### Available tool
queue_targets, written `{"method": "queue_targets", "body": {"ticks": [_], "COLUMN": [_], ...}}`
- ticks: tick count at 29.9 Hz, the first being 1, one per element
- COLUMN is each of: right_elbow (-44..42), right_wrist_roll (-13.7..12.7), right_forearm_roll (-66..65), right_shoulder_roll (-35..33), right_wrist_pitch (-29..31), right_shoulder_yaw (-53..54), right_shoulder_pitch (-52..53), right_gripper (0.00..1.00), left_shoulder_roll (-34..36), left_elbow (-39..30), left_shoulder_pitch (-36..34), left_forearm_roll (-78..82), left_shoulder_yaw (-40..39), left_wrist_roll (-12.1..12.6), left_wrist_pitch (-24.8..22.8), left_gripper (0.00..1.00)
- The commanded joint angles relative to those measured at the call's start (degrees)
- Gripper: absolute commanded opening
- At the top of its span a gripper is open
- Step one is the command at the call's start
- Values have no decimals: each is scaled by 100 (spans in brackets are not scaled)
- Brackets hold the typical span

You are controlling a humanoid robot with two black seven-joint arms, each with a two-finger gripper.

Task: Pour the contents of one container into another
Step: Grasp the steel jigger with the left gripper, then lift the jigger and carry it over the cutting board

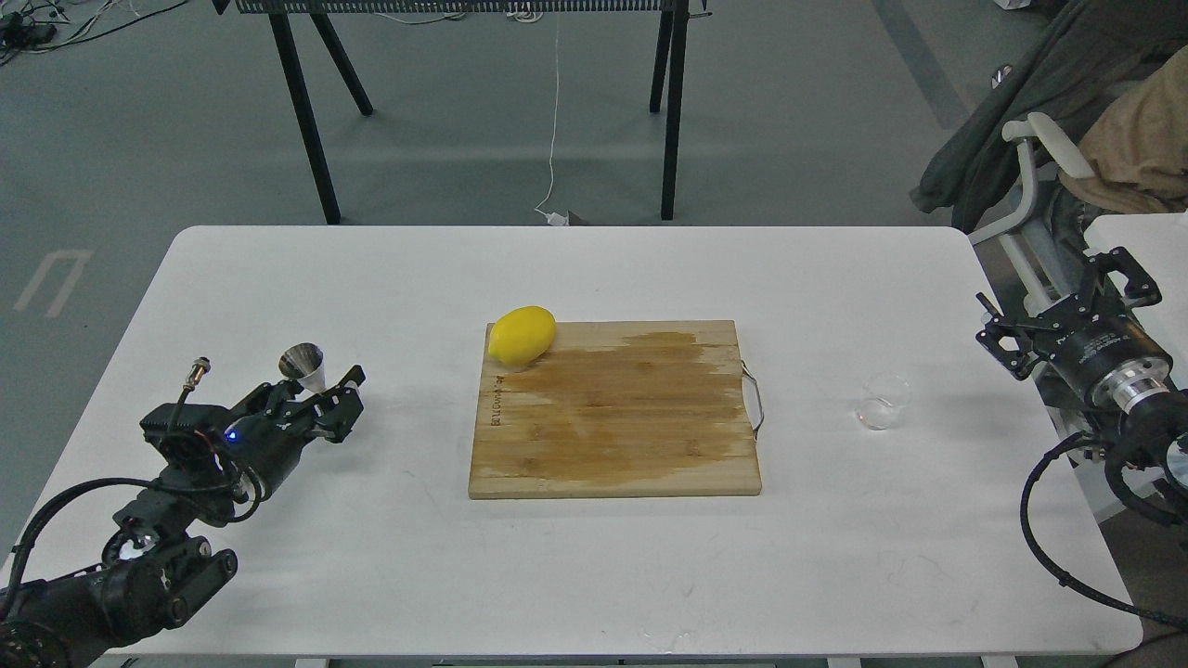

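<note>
Two black arms: left arm low at the table's near-left part, its left gripper angled forward over the top, fingers spread; right arm off the table's right edge, its right gripper raised, fingers wide apart.

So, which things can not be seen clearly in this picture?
- Glass cup, head view: too small and clear to tell whether it holds liquid.
- Steel jigger, head view: its lower half is hidden behind the left gripper, so a grip cannot be confirmed.
- Right gripper, head view: dark and seen at an angle, though it can be seen to be open.
- Lemon on the cutting board: its far side is hidden.
</note>
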Motion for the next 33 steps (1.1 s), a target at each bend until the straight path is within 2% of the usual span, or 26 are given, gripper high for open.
{"method": "queue_targets", "body": {"ticks": [1,4,7,18,21,25,33], "right_elbow": [0,0,0,0,-9,-53,-167], "right_wrist_roll": [0,0,0,0,0,0,0], "right_forearm_roll": [-1,-1,-1,-1,-1,-10,8], "right_shoulder_roll": [-7,-7,2,-7,-7,2,19], "right_wrist_pitch": [1,1,1,1,1,1,1], "right_shoulder_yaw": [-1,-9,-9,-1,-1,-1,-1], "right_shoulder_pitch": [0,-9,-9,-9,-9,0,53], "right_gripper": [99,99,99,99,99,99,99], "left_shoulder_roll": [-2,-2,-2,15,24,103,-203], "left_elbow": [8,8,8,-35,-184,-1035,-2618], "left_shoulder_pitch": [-1,-10,-19,-71,-474,-958,-1170], "left_forearm_roll": [-5,3,3,-5,-14,-23,73], "left_shoulder_yaw": [0,0,0,-18,-44,-70,-44], "left_wrist_roll": [0,0,0,0,0,0,0], "left_wrist_pitch": [0,0,0,0,0,0,0], "left_gripper": [44,24,11,8,8,8,9]}}
